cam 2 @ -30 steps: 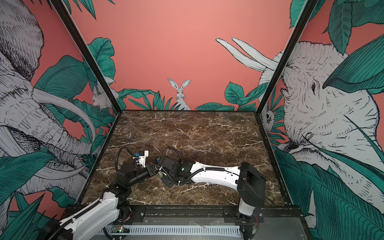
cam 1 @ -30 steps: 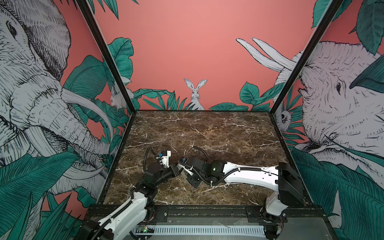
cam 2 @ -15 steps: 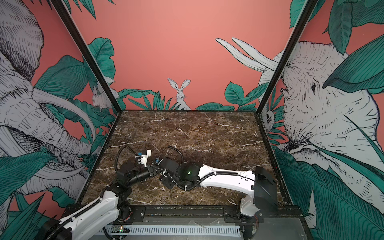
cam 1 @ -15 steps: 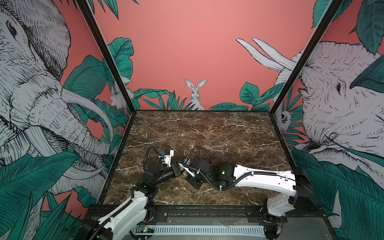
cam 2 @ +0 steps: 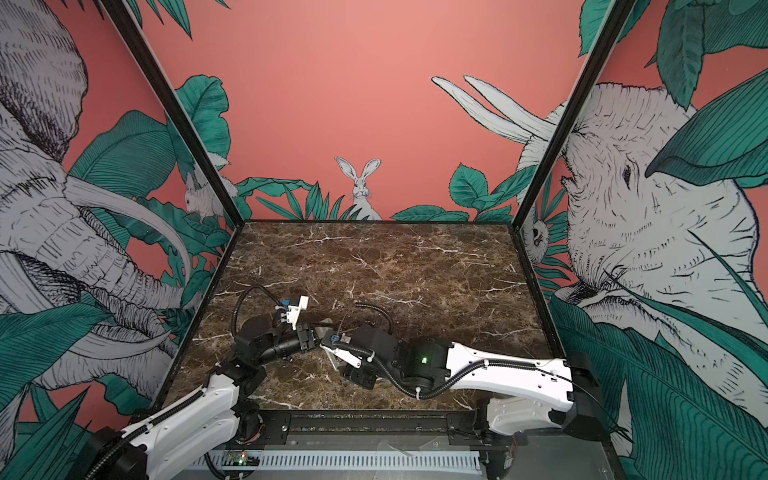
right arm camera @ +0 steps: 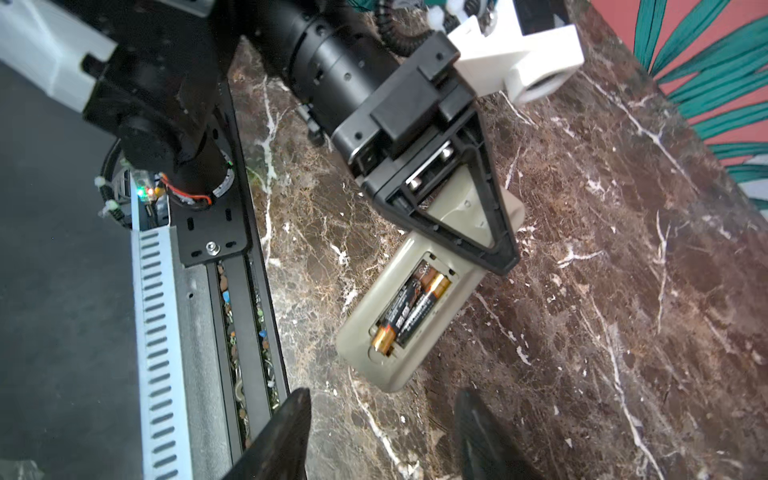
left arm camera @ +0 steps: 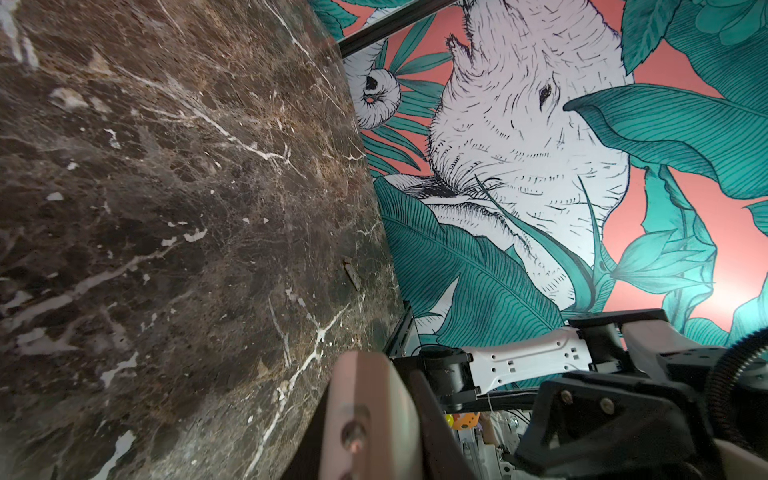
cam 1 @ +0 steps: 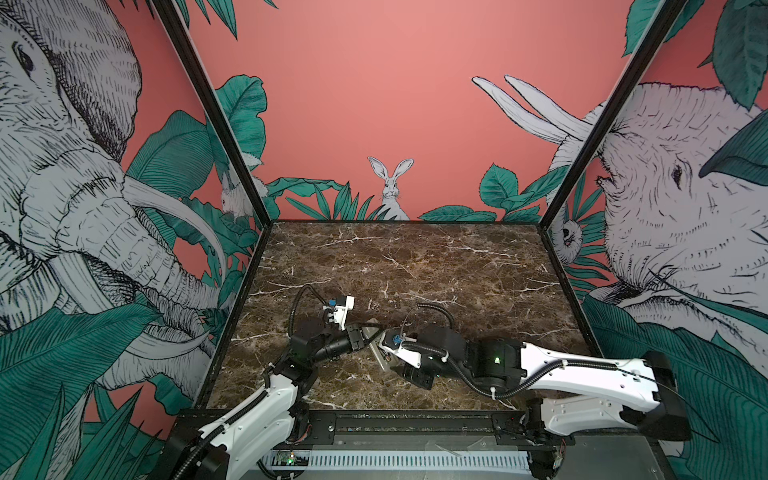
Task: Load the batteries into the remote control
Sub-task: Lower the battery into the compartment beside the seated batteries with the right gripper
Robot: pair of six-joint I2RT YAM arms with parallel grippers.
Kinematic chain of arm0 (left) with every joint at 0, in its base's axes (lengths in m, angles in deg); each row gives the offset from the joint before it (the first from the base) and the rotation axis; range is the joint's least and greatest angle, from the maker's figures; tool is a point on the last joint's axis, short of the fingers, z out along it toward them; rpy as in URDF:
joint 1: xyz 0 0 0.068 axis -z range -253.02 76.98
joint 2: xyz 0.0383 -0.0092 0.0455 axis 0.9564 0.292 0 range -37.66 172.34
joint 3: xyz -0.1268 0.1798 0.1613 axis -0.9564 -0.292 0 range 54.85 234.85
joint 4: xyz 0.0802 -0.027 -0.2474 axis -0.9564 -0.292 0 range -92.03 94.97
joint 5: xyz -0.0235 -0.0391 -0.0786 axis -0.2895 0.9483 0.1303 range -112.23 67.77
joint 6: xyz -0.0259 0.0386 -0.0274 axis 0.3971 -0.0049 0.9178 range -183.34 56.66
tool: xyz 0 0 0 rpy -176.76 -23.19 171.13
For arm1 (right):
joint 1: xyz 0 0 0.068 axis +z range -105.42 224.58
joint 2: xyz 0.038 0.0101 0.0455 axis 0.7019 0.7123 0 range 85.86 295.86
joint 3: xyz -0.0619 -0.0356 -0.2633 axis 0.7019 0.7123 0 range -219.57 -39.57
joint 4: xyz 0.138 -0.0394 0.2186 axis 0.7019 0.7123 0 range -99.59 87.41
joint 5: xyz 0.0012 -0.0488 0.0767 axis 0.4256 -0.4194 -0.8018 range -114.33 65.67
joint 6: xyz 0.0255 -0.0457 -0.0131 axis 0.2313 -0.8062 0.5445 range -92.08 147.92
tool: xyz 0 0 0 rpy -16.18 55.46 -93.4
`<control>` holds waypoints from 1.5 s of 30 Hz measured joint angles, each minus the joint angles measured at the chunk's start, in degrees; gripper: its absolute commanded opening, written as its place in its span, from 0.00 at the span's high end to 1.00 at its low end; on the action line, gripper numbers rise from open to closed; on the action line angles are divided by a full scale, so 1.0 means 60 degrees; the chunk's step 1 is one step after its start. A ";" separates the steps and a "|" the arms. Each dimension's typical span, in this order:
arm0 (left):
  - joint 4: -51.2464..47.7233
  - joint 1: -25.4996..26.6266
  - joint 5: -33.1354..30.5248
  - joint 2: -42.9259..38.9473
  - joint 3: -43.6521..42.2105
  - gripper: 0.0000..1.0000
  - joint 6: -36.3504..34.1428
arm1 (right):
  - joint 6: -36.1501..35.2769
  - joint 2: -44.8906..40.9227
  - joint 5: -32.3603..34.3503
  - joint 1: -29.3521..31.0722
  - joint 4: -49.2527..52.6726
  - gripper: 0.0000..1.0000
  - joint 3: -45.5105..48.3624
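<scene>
The remote control (right arm camera: 430, 336) shows its greyish-beige back upward, held slanted in my left gripper above the brown marble tabletop (right arm camera: 582, 291) near its front edge, with the battery bay uncovered. Both batteries (right arm camera: 411, 309), black with copper-gold ends, sit side by side inside the bay, gold ends pointing opposite ways.

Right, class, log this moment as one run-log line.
remote control: back up, bay open | batteries: both in bay | left hand: shut on remote control's end | right hand: open, empty
</scene>
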 measured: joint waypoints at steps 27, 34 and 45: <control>-0.0528 0.0018 0.1548 0.0164 0.0393 1.00 -0.0219 | -0.3479 0.1475 -0.0947 0.0022 0.0521 0.70 -0.0969; -0.0535 0.0018 0.1563 0.0142 0.0393 1.00 -0.0240 | -0.3570 0.1738 -0.1024 0.0022 0.0419 0.71 -0.1133; -0.0612 0.0018 0.1683 0.0069 0.0393 1.00 -0.0350 | -0.3606 0.1876 -0.1100 -0.0047 0.0430 0.77 -0.1133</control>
